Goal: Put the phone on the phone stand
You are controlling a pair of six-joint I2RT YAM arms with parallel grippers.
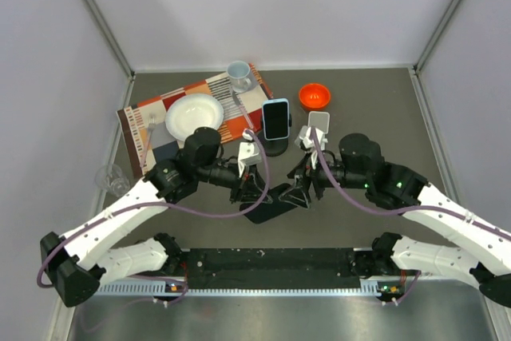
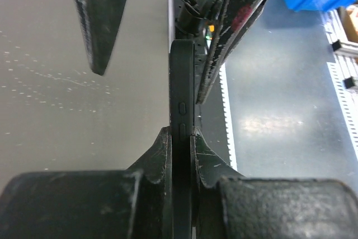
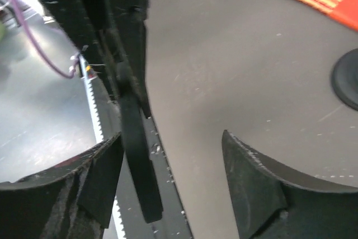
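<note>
A black phone hangs edge-on between the two arms, high above the grey table. My left gripper is shut on its left end. In the left wrist view the jaws pinch the thin black phone from both sides. My right gripper is open around the phone's right end. In the right wrist view the phone's edge lies close to the left finger, apart from the right one. A black round-based phone stand stands behind, with a light-blue phone upright on it.
A white upright object and an orange bowl sit at the back right. A patterned mat at the back left carries a white plate, a fork and a cup. A clear glass stands at the left.
</note>
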